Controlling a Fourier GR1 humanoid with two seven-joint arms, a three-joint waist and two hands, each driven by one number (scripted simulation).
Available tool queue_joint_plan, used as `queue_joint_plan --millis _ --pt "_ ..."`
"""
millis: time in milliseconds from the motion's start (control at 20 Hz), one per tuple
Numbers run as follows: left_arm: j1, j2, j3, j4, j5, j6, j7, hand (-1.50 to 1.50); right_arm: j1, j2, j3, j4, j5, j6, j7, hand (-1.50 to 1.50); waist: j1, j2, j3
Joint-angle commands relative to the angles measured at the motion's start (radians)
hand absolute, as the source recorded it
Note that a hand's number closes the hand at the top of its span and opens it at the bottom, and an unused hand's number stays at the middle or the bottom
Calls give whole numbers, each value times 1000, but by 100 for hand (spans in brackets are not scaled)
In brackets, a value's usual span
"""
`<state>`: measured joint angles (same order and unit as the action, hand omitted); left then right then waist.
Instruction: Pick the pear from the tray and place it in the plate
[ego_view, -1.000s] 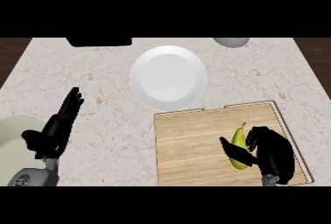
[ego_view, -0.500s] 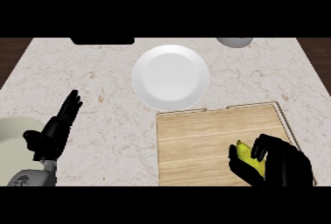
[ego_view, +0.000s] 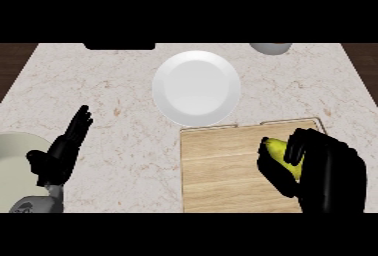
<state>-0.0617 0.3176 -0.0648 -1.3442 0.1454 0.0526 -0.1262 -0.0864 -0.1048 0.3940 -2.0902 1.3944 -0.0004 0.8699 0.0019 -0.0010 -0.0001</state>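
Yellow pear (ego_view: 277, 149) held at right of wooden tray (ego_view: 221, 172); white plate (ego_view: 196, 87) beyond.

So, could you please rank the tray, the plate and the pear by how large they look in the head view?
Largest to smallest:
1. tray
2. plate
3. pear, though the right hand curls round it and hides much of it.

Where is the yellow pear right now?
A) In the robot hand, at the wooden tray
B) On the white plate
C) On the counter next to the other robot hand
A: the right robot hand has its fingers curled round the pear at the right side of the wooden tray, well apart from the plate.
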Motion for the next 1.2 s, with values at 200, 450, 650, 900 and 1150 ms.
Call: queue_joint_plan --millis 200,450,650,900,1150 --pt "10 1 35 29 -8 -50 -24 0 -351 102 -76 225 -29 94 27 150 10 3 0" --pt "-7 -50 -5 20 -75 0 -17 0 -482 104 -77 472 -122 -30 32 150 15 5 0" --pt "-11 -21 40 50 -32 -72 -34 0 -566 104 -120 658 -226 -159 -14 150 15 6 0" --pt "-22 -38 38 -4 -49 -40 5 0 -731 105 -129 965 -301 -323 -60 150 29 7 0" --pt "-28 -40 32 26 -58 -69 -20 0 -859 105 -109 1266 -387 -498 -87 150 45 13 0"
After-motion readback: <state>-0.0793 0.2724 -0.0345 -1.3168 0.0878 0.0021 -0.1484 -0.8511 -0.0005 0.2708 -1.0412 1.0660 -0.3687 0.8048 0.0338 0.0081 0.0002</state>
